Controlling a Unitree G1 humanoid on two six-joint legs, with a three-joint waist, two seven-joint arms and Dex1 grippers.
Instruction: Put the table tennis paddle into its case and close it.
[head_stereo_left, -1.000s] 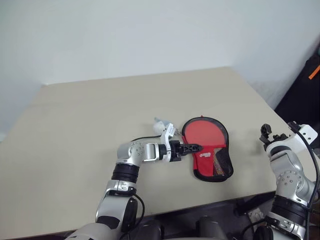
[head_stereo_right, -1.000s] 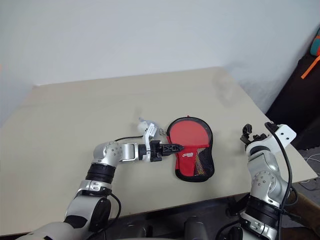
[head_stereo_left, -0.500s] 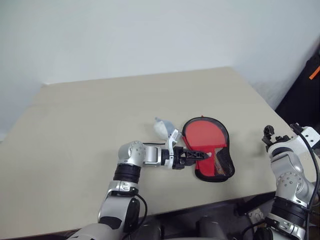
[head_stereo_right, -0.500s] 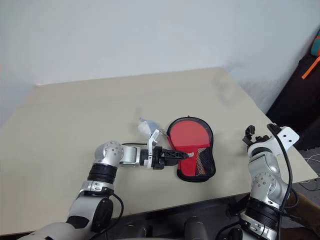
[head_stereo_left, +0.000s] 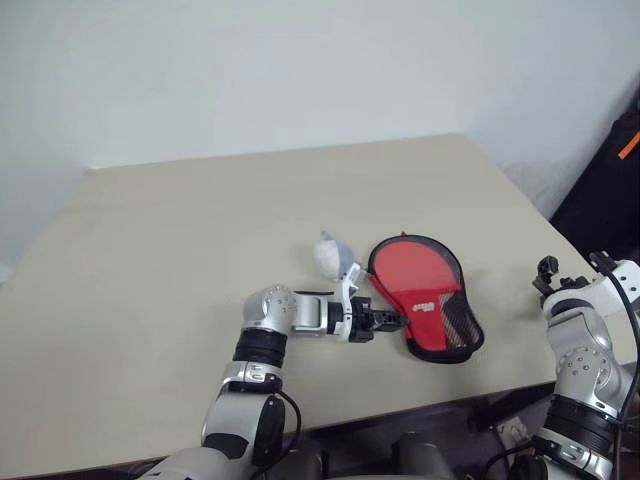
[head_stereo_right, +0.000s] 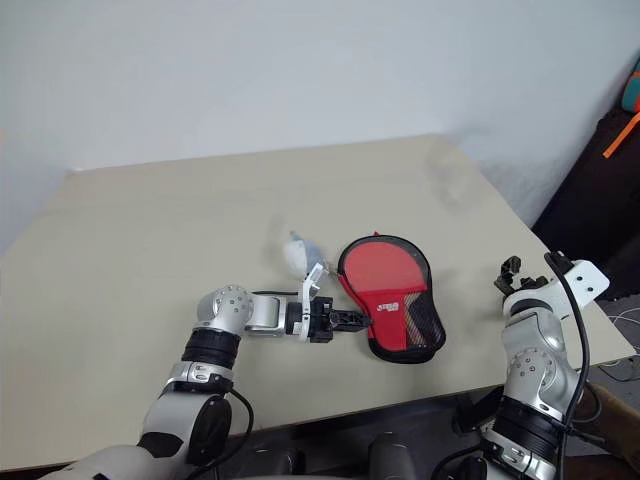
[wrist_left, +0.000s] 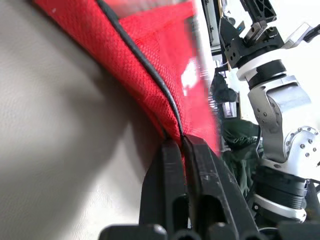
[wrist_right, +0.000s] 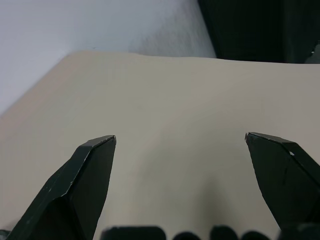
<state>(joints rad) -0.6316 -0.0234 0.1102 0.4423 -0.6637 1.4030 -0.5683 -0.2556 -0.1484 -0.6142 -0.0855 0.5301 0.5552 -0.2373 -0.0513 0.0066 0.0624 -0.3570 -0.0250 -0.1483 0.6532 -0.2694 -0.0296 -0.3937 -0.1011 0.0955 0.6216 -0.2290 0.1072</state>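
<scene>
Case (head_stereo_left: 425, 295): red with black trim, flat on the tabletop (head_stereo_left: 200, 230) near its front edge, right of centre; round end toward the far side, mesh panel along the right of the narrow end, small white logo near the middle.
Paddle: not distinguishable from the case's red surface; cannot tell whether inside.
Left claw (head_stereo_left: 396, 320): pinched tight on the case's black-trimmed edge at the near left side; in the left wrist view the two black fingers (wrist_left: 170, 185) pressed together with the trim cord between them.
Grey-blue soft lump (head_stereo_left: 330, 254): on the tabletop just left of the case's round end, apart from the claw.
Right claw (wrist_right: 182, 150): spread wide, holding nothing, over bare tabletop by the right edge, well apart from the case.
</scene>
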